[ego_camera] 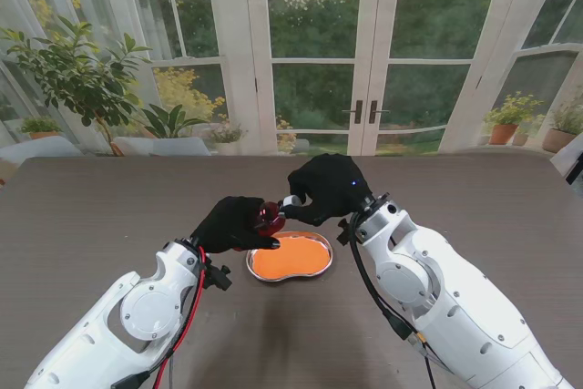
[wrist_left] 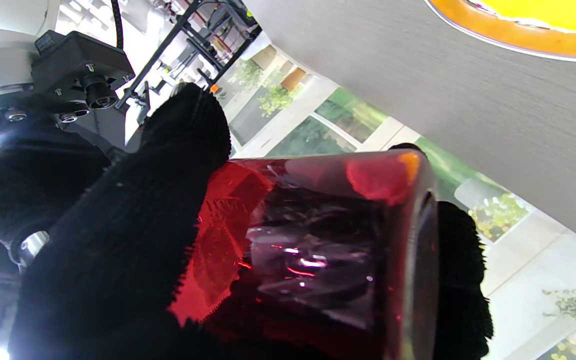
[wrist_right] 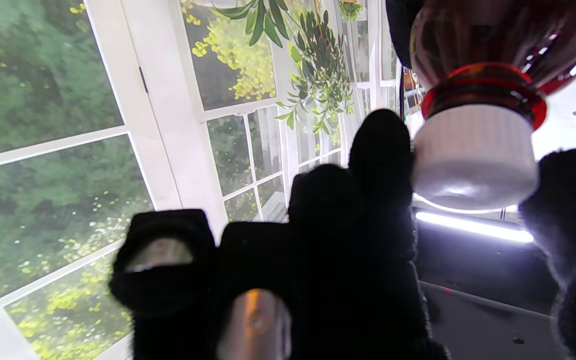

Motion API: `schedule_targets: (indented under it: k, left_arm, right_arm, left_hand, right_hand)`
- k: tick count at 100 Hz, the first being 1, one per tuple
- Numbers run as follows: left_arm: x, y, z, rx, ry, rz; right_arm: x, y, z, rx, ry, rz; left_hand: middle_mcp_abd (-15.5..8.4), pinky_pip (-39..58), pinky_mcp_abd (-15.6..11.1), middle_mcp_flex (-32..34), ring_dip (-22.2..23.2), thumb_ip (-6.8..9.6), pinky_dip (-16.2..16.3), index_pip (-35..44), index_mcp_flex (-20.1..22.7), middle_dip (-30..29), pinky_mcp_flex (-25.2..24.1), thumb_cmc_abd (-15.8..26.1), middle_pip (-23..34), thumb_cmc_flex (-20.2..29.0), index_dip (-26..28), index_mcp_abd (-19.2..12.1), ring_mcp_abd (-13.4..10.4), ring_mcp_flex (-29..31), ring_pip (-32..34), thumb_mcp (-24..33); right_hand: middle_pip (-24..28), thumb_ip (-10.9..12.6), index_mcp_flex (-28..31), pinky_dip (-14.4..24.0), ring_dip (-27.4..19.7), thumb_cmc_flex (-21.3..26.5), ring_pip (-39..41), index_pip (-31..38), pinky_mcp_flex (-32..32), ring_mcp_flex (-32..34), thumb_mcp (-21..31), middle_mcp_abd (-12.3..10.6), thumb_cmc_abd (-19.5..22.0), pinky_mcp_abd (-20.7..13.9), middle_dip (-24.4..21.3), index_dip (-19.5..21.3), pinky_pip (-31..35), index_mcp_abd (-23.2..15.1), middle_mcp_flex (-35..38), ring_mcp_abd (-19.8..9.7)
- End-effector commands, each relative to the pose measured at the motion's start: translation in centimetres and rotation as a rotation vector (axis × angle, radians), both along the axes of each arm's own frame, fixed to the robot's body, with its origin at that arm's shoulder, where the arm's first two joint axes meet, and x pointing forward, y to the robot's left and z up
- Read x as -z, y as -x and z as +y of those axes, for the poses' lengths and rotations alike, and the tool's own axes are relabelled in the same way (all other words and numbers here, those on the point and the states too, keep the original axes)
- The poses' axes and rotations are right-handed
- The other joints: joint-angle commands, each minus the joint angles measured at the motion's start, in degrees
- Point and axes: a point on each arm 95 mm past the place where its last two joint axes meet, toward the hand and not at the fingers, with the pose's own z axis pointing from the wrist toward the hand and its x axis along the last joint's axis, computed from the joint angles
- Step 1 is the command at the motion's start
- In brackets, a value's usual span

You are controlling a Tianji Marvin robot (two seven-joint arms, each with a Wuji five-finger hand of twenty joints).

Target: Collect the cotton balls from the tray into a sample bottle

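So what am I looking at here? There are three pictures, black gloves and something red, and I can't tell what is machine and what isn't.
It is all one machine: a robot with two white arms, each ending in a five-fingered hand in a black glove.

The wide picture comes from a camera above the robot's shoulders, looking down at a brown table. The other two come from cameras on its wrists, looking along the fingers, so they appear tilted or upside down.

On the table lies a shiny kidney-shaped tray with a flat orange layer inside. I cannot make out cotton balls in it.

The left hand holds a dark red bottle above the table, lying on its side. The right hand has its fingers around the bottle's white cap, which is on the bottle.
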Motion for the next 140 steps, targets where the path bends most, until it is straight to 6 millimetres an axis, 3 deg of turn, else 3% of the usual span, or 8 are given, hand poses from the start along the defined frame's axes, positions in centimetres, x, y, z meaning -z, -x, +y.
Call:
schedule_targets:
  k: [1, 45, 65, 85, 99, 109, 121, 140]
  left_arm:
    - [-0.3, 0.1, -0.3, 0.013, 0.002, 0.003]
    - [-0.3, 0.1, -0.3, 0.015, 0.002, 0.005]
    - [-0.3, 0.1, -0.3, 0.015, 0.003, 0.008]
    - [-0.3, 0.1, -0.3, 0.015, 0.002, 0.008]
    - [-0.3, 0.1, -0.3, 0.016, 0.001, 0.009]
    - [-0.3, 0.1, -0.3, 0.016, 0.0, 0.009]
    - [-0.2, 0.1, -0.4, 0.016, 0.0, 0.009]
    - [-0.2, 0.1, -0.4, 0.015, 0.001, 0.01]
  right_arm:
    - [0.3, 0.3, 0.3, -0.008, 0.014, 0.016]
    - [0.3, 0.2, 0.2, 0.001, 0.029, 0.018]
    - [0.3, 0.2, 0.0, 0.019, 0.044, 0.021]
    - [0.0, 0.2, -0.3, 0.042, 0.033, 0.031]
    - [-0.3, 0.3, -0.6, 0.045, 0.015, 0.028]
    - [-0.6, 0.4, -0.8, 0.036, -0.006, 0.004]
    - [-0.8, 0.3, -1.1, 0.002, -0.019, -0.007]
    - [-0.7, 0.2, -1.4, -0.03, -0.018, -0.018]
  left_hand:
    - [-2.7, 1.2, -1.3, 2.3, 0.1, -0.22, 1.4, 6.2, 8.6, 0.7, -1.7, 14.9, 0.9, 10.7, 0.3, -11.1, 1.4, 0.2, 1.2, 18.6]
    - [-2.7, 1.1, -1.2, 2.3, 0.1, -0.24, 1.4, 6.1, 8.7, 0.6, -1.7, 15.0, 1.0, 10.7, 0.2, -11.1, 1.5, 0.3, 1.2, 18.6]
    - [-2.6, 1.2, -1.2, 2.3, 0.1, -0.23, 1.5, 6.1, 8.7, 0.7, -1.7, 14.9, 1.0, 10.7, 0.3, -11.1, 1.5, 0.3, 1.3, 18.6]
    - [-2.7, 1.2, -1.2, 2.3, 0.1, -0.24, 1.5, 6.1, 8.6, 0.7, -1.7, 15.0, 1.0, 10.7, 0.3, -11.2, 1.6, 0.3, 1.3, 18.6]
    - [-2.7, 1.2, -1.2, 2.3, 0.1, -0.23, 1.5, 6.1, 8.6, 0.7, -1.7, 15.0, 1.0, 10.8, 0.3, -11.1, 1.5, 0.2, 1.2, 18.6]
    - [-2.7, 1.2, -1.2, 2.3, 0.1, -0.24, 1.5, 6.1, 8.6, 0.7, -1.7, 14.9, 1.0, 10.7, 0.3, -11.1, 1.5, 0.2, 1.3, 18.6]
    - [-2.6, 1.2, -1.2, 2.3, 0.1, -0.24, 1.5, 6.2, 8.7, 0.7, -1.7, 14.9, 1.0, 10.7, 0.3, -11.1, 1.5, 0.2, 1.3, 18.6]
    - [-2.6, 1.2, -1.2, 2.4, 0.1, -0.27, 1.5, 6.1, 8.6, 0.7, -1.7, 14.9, 1.0, 10.7, 0.3, -11.2, 1.6, 0.3, 1.3, 18.7]
  right_hand:
    - [3.2, 3.0, 5.7, -0.3, 1.1, 0.3, 4.5, 5.2, 1.8, -0.1, -0.2, 0.6, 3.4, 2.5, -0.4, 1.7, 4.7, 0.0, 5.6, -1.7]
    - [2.8, 4.3, 5.5, -0.2, 0.9, -2.2, 4.3, 5.2, 1.2, -0.2, -6.3, 1.2, 15.2, 3.1, -1.9, -0.2, 4.6, 0.4, 5.5, -0.6]
    - [-5.4, 5.4, 4.4, 0.6, -0.7, -4.4, 1.2, -3.6, -1.9, -0.1, -12.6, 1.2, 20.1, 2.2, -3.6, -3.6, 3.5, 1.1, 5.2, -0.7]
    - [-13.6, 6.5, -7.9, 1.6, -3.1, -4.7, -3.4, -15.3, -5.5, -0.1, -18.4, 2.0, 23.0, 1.3, -1.0, -3.4, 2.1, 4.2, 1.5, -0.1]
    - [-14.3, 5.9, -17.1, 1.9, -5.3, -4.4, -7.7, -17.8, -7.3, 0.0, -16.2, 1.3, 19.1, 0.0, -0.2, -3.5, 1.4, 5.4, -4.4, -0.4]
    - [-13.5, 3.9, -21.4, 1.8, -6.7, -5.3, -10.5, -15.4, -8.1, 0.0, -6.8, 0.5, 10.1, -1.0, -0.7, -3.1, 0.8, 3.5, -8.2, -1.3]
    - [-12.3, 2.2, -21.7, 1.7, -7.3, -3.8, -12.1, -12.5, -8.7, 0.1, 2.4, 0.1, -1.6, -1.7, -1.5, -2.9, 0.2, 0.7, -11.4, -2.3]
    - [-11.5, 0.8, -19.1, 1.7, -7.5, -1.9, -13.2, -11.6, -9.0, 0.1, 8.5, 0.0, -14.9, -1.8, -2.0, -3.0, -0.3, -1.3, -13.0, -3.2]
